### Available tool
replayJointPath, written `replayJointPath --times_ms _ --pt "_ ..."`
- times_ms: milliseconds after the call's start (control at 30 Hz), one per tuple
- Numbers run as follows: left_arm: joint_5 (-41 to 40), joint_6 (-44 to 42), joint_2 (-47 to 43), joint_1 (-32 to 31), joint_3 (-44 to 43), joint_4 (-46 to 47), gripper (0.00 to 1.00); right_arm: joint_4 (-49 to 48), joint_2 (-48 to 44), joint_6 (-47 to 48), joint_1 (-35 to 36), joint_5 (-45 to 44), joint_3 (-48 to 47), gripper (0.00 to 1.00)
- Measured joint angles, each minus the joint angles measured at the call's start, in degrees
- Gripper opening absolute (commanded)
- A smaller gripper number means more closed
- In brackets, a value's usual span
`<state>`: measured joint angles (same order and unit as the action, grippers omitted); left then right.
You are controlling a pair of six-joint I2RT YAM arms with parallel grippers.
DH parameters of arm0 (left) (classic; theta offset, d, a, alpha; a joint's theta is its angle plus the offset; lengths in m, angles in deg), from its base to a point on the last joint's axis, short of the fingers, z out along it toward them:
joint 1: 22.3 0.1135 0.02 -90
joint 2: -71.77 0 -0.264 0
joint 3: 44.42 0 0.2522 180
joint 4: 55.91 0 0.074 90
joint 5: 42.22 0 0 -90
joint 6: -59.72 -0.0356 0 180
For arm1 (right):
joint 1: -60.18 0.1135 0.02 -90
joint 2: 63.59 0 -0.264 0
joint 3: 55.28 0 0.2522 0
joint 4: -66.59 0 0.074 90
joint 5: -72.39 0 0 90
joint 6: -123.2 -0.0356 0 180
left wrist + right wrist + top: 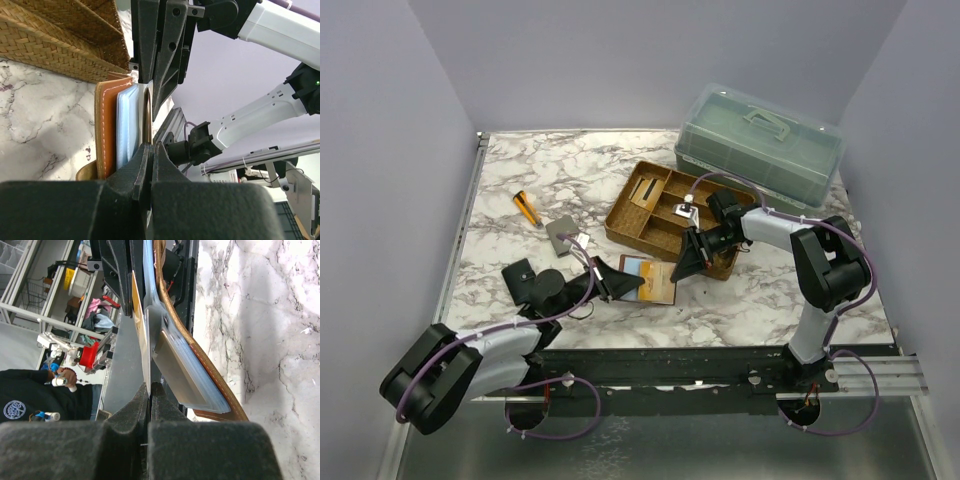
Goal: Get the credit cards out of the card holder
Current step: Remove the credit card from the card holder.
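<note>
The reddish-brown card holder point(658, 284) is held open above the marble table between my two grippers. In the left wrist view it is edge-on: brown leather cover point(106, 130), light-blue sleeves point(127, 122), and a thin brown flap running into my left gripper point(151, 148), which is shut on it. My right gripper point(150, 386) is shut on the end of a thin credit card point(145, 342) that stands edge-on beside the holder's blue sleeves point(200, 375). From above, the left gripper point(623, 284) meets the holder from the left and the right gripper point(683, 267) from the right.
A wicker tray point(625, 216) with compartments sits just behind the holder, and a green lidded box point(760, 140) stands at the back right. A grey wallet point(563, 233), a black wallet point(520, 272) and an orange pen point(528, 207) lie to the left.
</note>
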<state>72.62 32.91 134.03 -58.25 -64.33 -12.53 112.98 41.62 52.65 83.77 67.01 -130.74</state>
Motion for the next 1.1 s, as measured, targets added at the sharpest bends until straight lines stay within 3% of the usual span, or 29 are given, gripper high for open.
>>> replayJointPath --times_ms 333,767,1100 --pt "-0.1 0.0 -5.6 2.9 1.8 -4.1 0.0 0.1 0.0 0.2 -0.1 -0.2 0.0 0.0" --pt "-1.0 -1.5 -15.4 5.6 1.8 -16.4 0.0 -0.2 1.3 0.0 -0.1 -3.6 0.3 0.0" --pt "-3.4 -3.8 -15.8 7.7 -2.7 -22.7 0.0 -1.4 2.9 -1.9 -0.1 -9.0 1.0 0.0"
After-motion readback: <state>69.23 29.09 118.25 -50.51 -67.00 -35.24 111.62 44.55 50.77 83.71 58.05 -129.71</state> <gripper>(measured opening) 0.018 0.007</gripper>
